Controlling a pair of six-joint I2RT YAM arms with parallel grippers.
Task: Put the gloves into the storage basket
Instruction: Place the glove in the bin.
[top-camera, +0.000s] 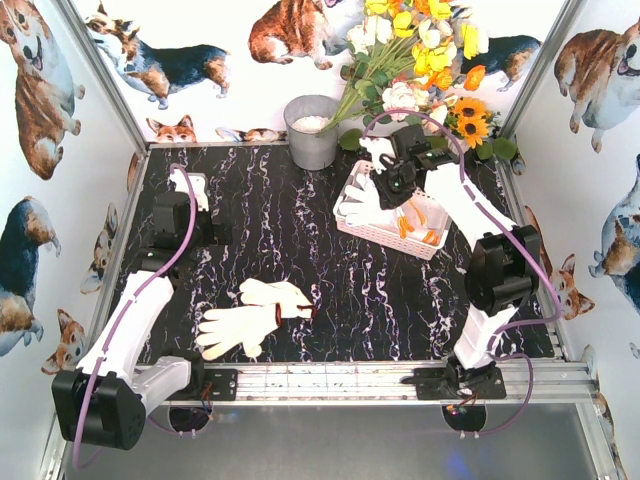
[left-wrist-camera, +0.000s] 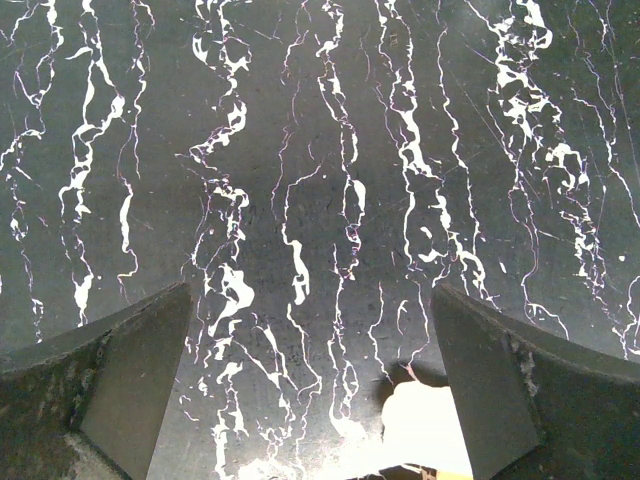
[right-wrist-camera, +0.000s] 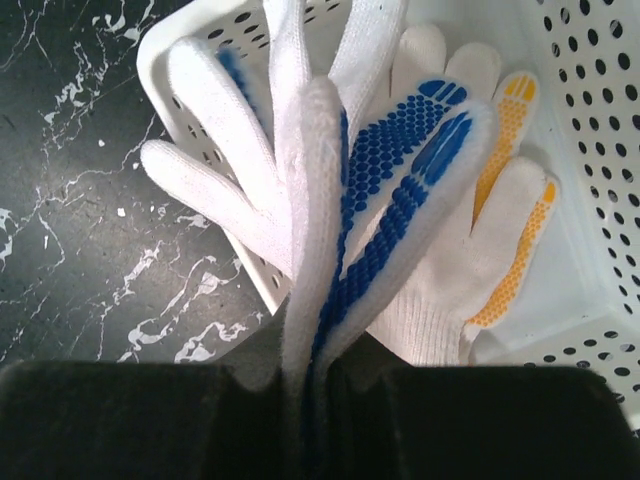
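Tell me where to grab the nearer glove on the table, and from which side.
I'd pinch the nearer glove across its palm, straight down from above. It lies flat on the table, fingers splayed leftward, so no edge stands up for a side approach, and the palm is clear of the other glove at its upper right.

I'm looking at a tabletop (top-camera: 300, 230) patterned like black stone with white veins. It is lit brightly and evenly, with hardly any shadow. White panels printed with corgis close it in: a back wall (top-camera: 220, 100), a left wall (top-camera: 40, 200) and a right wall (top-camera: 600, 180). Silver metal posts (top-camera: 103, 75) stand at the far corners. A grey metal bucket (top-camera: 312, 135) sits at the back edge, near a spray of yellow, white and orange flowers (top-camera: 430, 45). An aluminium rail (top-camera: 330, 380) lines the near edge, with a plain grey surface (top-camera: 330, 440) on its near side.
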